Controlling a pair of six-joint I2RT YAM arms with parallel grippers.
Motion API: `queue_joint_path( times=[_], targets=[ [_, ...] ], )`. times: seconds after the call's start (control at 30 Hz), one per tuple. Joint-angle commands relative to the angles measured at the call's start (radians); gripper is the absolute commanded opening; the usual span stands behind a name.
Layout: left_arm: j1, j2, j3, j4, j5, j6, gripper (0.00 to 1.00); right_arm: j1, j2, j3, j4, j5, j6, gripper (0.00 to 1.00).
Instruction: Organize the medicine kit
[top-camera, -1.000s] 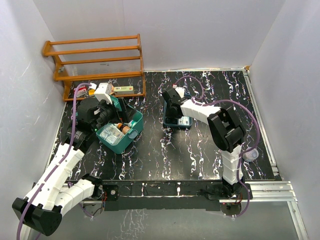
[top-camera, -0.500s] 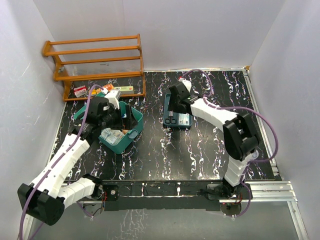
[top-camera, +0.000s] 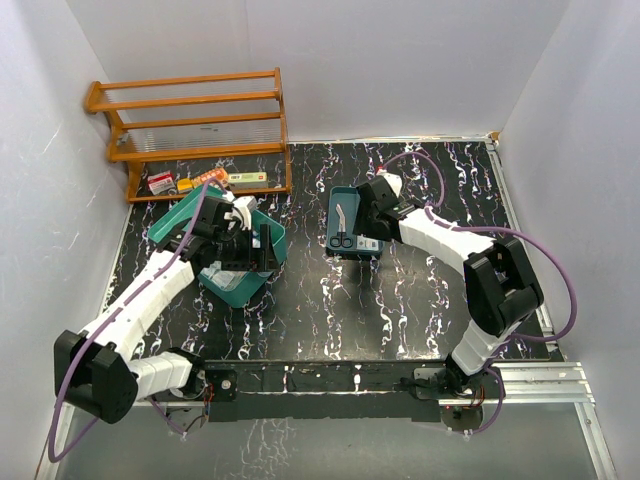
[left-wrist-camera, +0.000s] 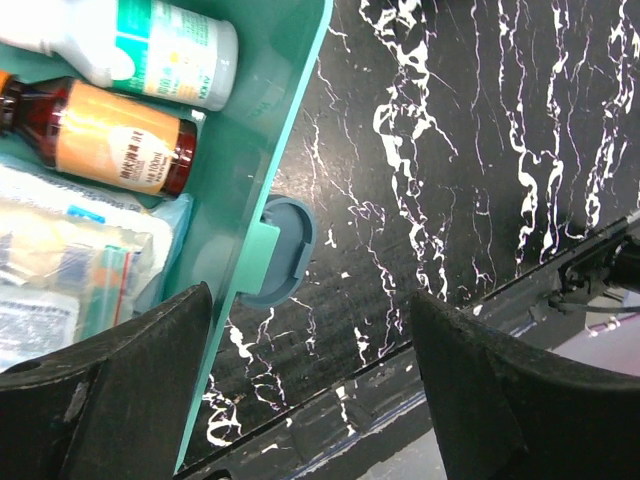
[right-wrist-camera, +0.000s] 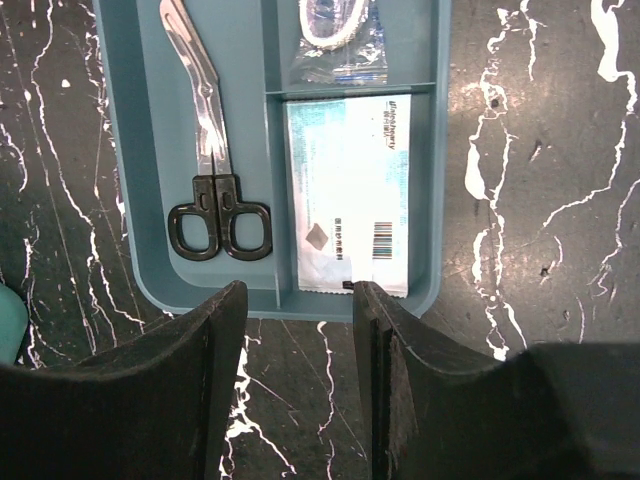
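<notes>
The medicine kit (top-camera: 250, 288) sits open on the black marbled worktop (top-camera: 400, 300), at about 9 o'clock from the worktop's middle, with its lid (top-camera: 180, 215) swung back toward 10 o'clock. In the left wrist view a white bottle with a teal label (left-wrist-camera: 160, 40) lies inside it. A brown bottle with an orange label (left-wrist-camera: 110, 145) lies just beside that, and clear packets (left-wrist-camera: 70, 270) are stacked next to the brown bottle. A rounded grey-blue latch tab (left-wrist-camera: 285, 250) sticks out from the kit's wall onto the worktop.

The left claw (left-wrist-camera: 310, 292) hangs over that wall with its fingers wide apart. One finger is above the kit's inside and the other above bare worktop, and nothing is gripped between them.

At 3 o'clock from the kit, apart from it, lies a darker teal divided tray (right-wrist-camera: 110, 150). Its long compartment holds black-handled scissors (right-wrist-camera: 215, 200). A white packet with a barcode (right-wrist-camera: 350, 200) fills the compartment beside them, and a clear bag of something white (right-wrist-camera: 340, 40) lies in the one beyond.

The right claw (right-wrist-camera: 300, 288) hovers over the tray's near rim with its fingers parted and nothing between them. In the top view its arm reaches the tray from 4 o'clock.

At 11 o'clock from the kit, a wooden slatted rack (top-camera: 190, 120) stands against the far wall. A red-and-white box (top-camera: 160, 183), an orange item (top-camera: 205, 178) and a pale box (top-camera: 250, 177) lie at its foot.
</notes>
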Motion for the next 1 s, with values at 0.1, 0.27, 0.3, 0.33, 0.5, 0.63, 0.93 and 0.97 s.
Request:
queue_joint_path(
  times=[0.1,0.27,0.3,0.33,0.5,0.63,0.93,0.97],
  targets=[
    [-0.005,0.012,-0.018,0.024,0.099,-0.04,0.74,0.0,-0.014,0.011,0.052,-0.028,-0.024,0.46],
    [-0.006,0.019,-0.028,0.05,0.131,-0.056,0.72,0.0,0.008,0.027,0.044,-0.027,-0.03,0.45],
    [-0.008,0.021,-0.029,0.056,0.135,-0.059,0.72,0.0,0.012,0.027,0.044,-0.026,-0.03,0.45],
    [-0.008,0.023,-0.03,0.061,0.141,-0.061,0.72,0.0,0.015,0.027,0.043,-0.024,-0.029,0.44],
    [-0.011,0.039,-0.03,0.075,0.172,-0.065,0.71,0.0,0.033,0.038,0.037,-0.011,-0.027,0.42],
    [-0.013,0.048,-0.036,0.109,0.202,-0.086,0.71,0.0,0.067,0.073,0.026,-0.008,-0.046,0.4],
    [-0.019,0.067,-0.031,0.171,0.231,-0.14,0.71,0.0,0.255,0.24,-0.022,0.062,-0.067,0.34],
    [-0.019,0.068,-0.029,0.169,0.224,-0.14,0.72,-0.001,0.271,0.254,-0.031,0.077,-0.061,0.34]
  ],
)
